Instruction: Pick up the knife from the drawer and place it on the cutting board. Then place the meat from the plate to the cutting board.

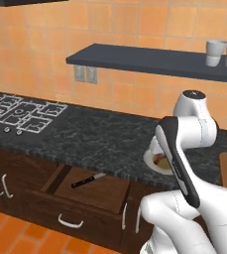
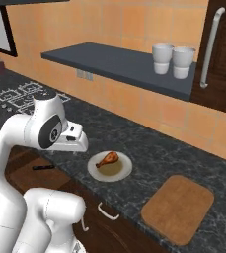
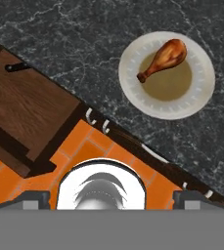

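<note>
The hand [image 3: 111, 202] sits nearest, high above the orange tiled floor [image 3: 91, 151] in front of the cabinets; only its two dark fingertips [image 3: 35, 199] show, at opposite sides of the hand view, well apart and clamped on nothing.

Ahead of the hand, in the hand view, the counter [image 3: 84, 44] is dark speckled stone with a straight front edge running diagonally. On it, up and to the right of the hand, rests the plate [image 3: 201, 93]: round, shallow, off-white with a ribbed rim and an olive-brown centre. The meat [image 3: 163, 58] lies across the plate, a glossy brown drumstick, its rounded end farther from the hand and its thin bone end nearer.

To the left of the hand, the drawer [image 3: 30, 105] stands pulled out below the counter edge, dark wood walls around a lighter grained floor. The knife [image 1: 87, 179] lies flat inside it, black handle, slim silver blade, apart from the walls.

In the right base view, the cutting board [image 2: 178, 207], light wood with rounded corners, lies flat and bare on the counter, well apart from the plate, with open stone between them.
</note>
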### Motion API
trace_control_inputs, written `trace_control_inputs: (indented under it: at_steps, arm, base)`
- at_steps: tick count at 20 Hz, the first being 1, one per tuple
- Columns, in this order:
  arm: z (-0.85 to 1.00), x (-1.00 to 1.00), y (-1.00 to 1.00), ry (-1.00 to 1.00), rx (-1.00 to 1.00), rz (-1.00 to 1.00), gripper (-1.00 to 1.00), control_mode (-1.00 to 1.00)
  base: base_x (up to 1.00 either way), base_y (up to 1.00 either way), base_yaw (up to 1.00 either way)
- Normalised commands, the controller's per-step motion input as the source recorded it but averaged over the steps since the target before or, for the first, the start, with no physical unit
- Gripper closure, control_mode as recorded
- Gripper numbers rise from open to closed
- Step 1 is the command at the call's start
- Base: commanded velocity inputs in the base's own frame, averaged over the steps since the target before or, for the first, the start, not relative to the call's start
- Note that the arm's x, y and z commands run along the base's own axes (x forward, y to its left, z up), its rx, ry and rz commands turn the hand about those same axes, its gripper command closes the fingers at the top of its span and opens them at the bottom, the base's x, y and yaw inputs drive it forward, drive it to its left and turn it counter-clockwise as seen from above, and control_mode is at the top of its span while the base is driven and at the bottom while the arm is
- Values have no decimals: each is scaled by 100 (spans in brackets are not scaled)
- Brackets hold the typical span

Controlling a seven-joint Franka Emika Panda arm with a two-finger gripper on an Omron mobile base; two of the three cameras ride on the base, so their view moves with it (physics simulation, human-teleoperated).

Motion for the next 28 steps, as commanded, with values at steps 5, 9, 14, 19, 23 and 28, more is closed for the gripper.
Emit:
trace_control_inputs:
  at_steps: [5, 9, 14, 19, 23, 28]
  arm:
    - [0, 0, 0, 0, 0, 0, -100, 100]
    - [0, 0, 0, 0, 0, 0, -100, 100]
    - [0, 0, 0, 0, 0, 0, -100, -100]
    - [-35, 7, 46, 0, -6, -4, -100, -100]
    - [-37, 34, 100, 0, -1, -20, -100, -100]
    - [-28, 36, 72, 0, 10, -19, -100, -100]
  base:
    - [-21, -12, 31]
    - [-35, -2, 22]
    - [-11, 0, 4]
    - [0, 0, 0]
    - [0, 0, 0]
    - [0, 0, 0]
